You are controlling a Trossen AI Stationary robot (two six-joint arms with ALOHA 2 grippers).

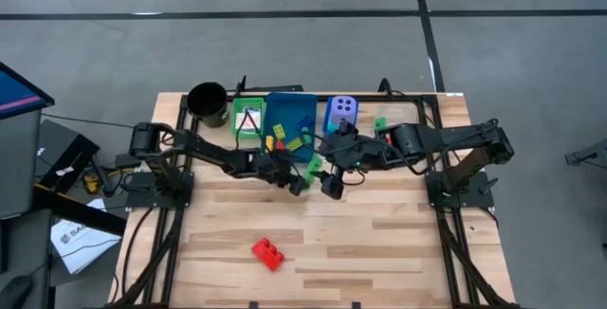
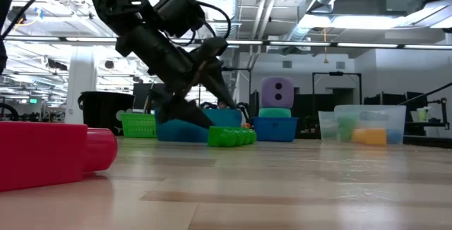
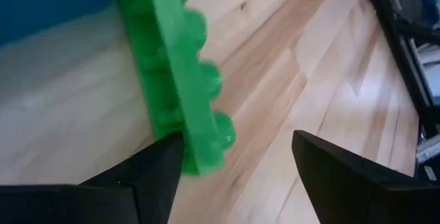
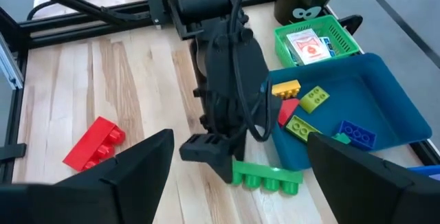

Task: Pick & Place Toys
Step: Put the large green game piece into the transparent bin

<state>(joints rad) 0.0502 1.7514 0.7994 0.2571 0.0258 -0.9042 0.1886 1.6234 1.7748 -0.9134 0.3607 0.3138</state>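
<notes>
Left gripper (image 3: 234,162) open beside studded green plastic brick (image 3: 180,73)

Bricks (image 4: 308,99) in tray (image 4: 385,93); cards (image 4: 309,44) behind

The green brick (image 3: 180,80) runs off the left wrist view's top edge (its far end unseen). In the low view, the red brick (image 2: 49,152) is cut off at the left edge and blurred.

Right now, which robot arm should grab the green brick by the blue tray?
Probably the left. The left gripper is down at the green brick, fingers open with one beside it. The right gripper hangs open, farther back.
</notes>
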